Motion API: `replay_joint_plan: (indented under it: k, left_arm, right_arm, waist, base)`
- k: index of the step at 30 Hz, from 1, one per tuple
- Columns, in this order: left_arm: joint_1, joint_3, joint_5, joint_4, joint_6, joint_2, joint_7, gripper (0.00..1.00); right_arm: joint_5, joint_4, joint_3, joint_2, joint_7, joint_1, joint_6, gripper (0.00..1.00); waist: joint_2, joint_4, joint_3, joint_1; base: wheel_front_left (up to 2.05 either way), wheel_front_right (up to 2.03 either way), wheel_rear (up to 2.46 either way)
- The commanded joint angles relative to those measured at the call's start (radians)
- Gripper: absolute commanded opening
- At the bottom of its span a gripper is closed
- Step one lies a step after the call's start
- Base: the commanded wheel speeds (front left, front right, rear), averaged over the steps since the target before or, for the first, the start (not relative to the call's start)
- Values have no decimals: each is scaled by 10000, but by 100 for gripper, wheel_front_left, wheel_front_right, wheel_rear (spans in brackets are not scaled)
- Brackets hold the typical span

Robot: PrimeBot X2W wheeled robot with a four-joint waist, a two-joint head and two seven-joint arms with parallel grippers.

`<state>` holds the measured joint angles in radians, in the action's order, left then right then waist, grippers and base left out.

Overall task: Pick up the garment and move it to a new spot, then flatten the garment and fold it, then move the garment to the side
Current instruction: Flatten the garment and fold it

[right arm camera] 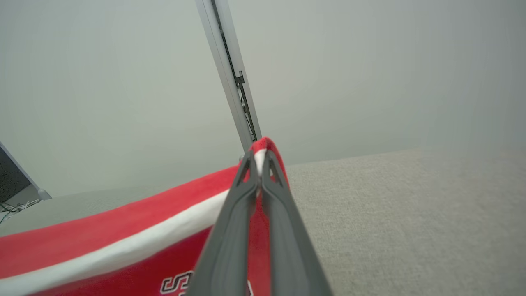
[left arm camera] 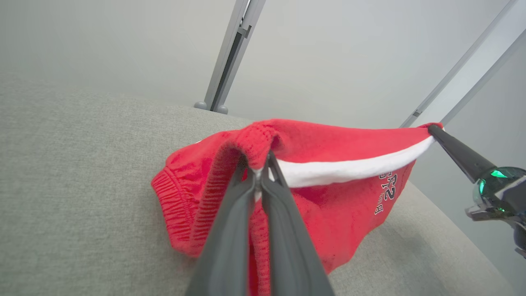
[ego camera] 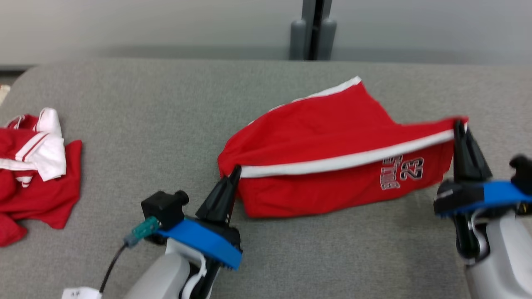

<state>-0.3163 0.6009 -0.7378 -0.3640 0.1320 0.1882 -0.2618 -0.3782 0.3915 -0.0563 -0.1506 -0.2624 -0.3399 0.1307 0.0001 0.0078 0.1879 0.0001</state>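
Grey felt table [ego camera: 124,174] fills the frame. Centre-right, the red shorts [ego camera: 324,141] are half raised, their long axis running left to right along the white stripe. A red-and-white garment [ego camera: 33,166] is bunched far left. The left gripper [ego camera: 235,171] is clamped on the shorts' lower-left end and the right gripper [ego camera: 459,124] is pinched on the right end, with the cloth strung between them.

Two grippers: the left gripper [ego camera: 235,171] at the lower middle of the head view, the right gripper [ego camera: 459,124] at its right edge. One pair of red shorts [ego camera: 316,137] in the middle. One heap of red-and-white clothing [ego camera: 33,166] at the left edge; how many pieces lie in it cannot be told. One grey table [ego camera: 145,104]. One grey post [ego camera: 312,33] at top centre. One black cable [ego camera: 110,265] at lower left.
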Motion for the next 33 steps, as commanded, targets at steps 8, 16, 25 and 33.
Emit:
replay_joint_plan:
  k: [8,16,25,33]
  left_arm:
    - [-1702,-65,-473,-457,-25,-196,-47,0]
    - [-3001,95,-697,-1049,-23,-353,-47,0]
    - [-2759,-303,-391,-1524,-23,-454,-47,100]
    - [-1941,-1214,251,-1420,-23,-604,-46,100]
  right_arm:
    - [764,1884,568,-279,84,-3338,0,0]
    - [1829,3807,569,-350,45,-5506,0,0]
    - [2648,4544,324,-357,-42,-5822,0,100]
    - [3209,5076,139,-782,-34,-4958,0,100]
  waist:
    - [-1,802,1575,-1]
    - [-1,1107,2714,-1]
    - [-1,1166,2843,-1]
    - [-1,1125,2553,-1]
  base:
    - [0,0,0]
    - [0,0,0]
    - [0,0,0]
    - [0,0,0]
